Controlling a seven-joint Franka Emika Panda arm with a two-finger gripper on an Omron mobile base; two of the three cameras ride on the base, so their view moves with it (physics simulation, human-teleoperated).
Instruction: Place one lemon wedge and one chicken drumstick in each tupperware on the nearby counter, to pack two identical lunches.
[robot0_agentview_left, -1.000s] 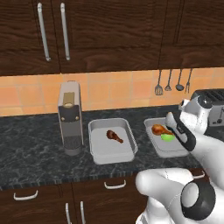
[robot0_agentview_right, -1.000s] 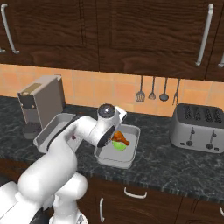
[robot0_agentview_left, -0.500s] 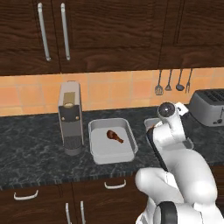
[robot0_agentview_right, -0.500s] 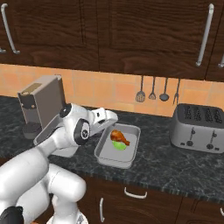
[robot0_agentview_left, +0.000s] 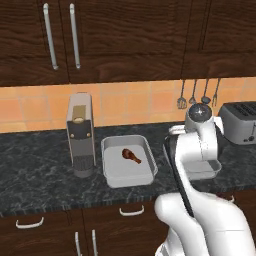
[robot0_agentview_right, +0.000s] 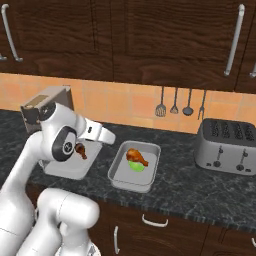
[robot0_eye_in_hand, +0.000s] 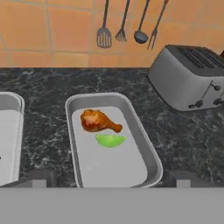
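1. Two shallow pale grey rectangular tupperware trays sit side by side on the dark marbled stone counter (robot0_agentview_left: 40, 170): the left tray (robot0_agentview_left: 128, 161) and the right tray (robot0_eye_in_hand: 111, 142).
2. The left tray holds one thin dark reddish-brown chicken drumstick (robot0_agentview_left: 132, 155), lying near its middle.
3. The right tray holds a plump orange-golden chicken drumstick (robot0_eye_in_hand: 98, 121) towards its far end, with a lime-green lemon wedge (robot0_eye_in_hand: 110, 140) just beside it on the near side.
4. The white arm reaches over the counter towards the right tray; the gripper's fingers cannot be made out, so whether they are spread or pressed together cannot be told.
5. A grey upright coffee machine (robot0_agentview_left: 81, 134) stands left of the left tray; a steel toaster (robot0_eye_in_hand: 190, 78) stands right of the right tray.
6. Dark utensils (robot0_eye_in_hand: 127, 27) hang on the orange tiled wall.
7. No readable writing or brand shows on anything.
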